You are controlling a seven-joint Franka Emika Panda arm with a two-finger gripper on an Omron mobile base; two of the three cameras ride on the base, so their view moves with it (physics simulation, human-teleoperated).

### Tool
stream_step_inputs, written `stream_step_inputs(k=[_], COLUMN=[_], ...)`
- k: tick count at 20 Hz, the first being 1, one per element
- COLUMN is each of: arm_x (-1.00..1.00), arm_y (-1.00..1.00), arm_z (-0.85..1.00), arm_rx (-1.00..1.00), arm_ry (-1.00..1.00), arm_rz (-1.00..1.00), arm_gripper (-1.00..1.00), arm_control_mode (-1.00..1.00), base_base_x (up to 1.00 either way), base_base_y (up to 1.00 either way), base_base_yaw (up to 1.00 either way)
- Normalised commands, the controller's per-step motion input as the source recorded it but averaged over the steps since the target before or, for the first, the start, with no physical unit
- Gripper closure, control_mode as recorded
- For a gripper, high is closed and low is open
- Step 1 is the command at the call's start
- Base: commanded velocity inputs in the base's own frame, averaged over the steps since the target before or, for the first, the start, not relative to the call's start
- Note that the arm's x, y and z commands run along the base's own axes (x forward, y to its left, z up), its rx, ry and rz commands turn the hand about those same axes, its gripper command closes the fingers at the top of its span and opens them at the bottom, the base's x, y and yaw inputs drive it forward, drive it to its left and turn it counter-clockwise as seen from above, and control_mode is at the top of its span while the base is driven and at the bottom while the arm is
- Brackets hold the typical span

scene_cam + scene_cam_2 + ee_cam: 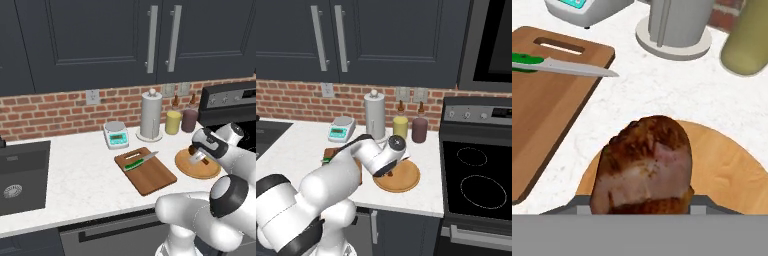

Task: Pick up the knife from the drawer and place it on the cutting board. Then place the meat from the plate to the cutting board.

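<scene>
Green-handled knife (140, 161) already on rectangular brown wooden cutting board (150, 176). My gripper (199, 158) clamped on reddish-brown meat lump (644, 162), over round tan plate (210, 172) near worktop front edge, ready for transfer.

The meat (643, 167) is reddish-brown, mottled with darker seared patches and a paler pink streak. The plate (732, 175) under it is tan with a faint wood grain. The cutting board (150, 176) is a warmer brown with a darker rim. The knife (140, 160) has a bright green handle and a silver-grey blade. The bench (80, 175) is white with faint grey marbling. The brick wall (50, 112) is reddish with pale mortar lines.
</scene>
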Motion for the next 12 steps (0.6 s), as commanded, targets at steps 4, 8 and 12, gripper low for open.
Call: stream_step_inputs(k=[4,8,12], arm_x=[0.0,0.0,0.0], arm_y=[0.55,0.62,0.64], arm_z=[0.3,0.17,0.0], arm_rx=[-0.03,-0.07,-0.08], arm_ry=[0.06,0.05,0.0], arm_rz=[0.32,0.31,0.28], arm_gripper=[1.0,1.0,1.0], arm_control_mode=[-1.0,-1.0,-1.0], base_base_x=[0.0,0.0,0.0], base_base_y=[0.0,0.0,0.0], base_base_yaw=[0.0,0.0,0.0])
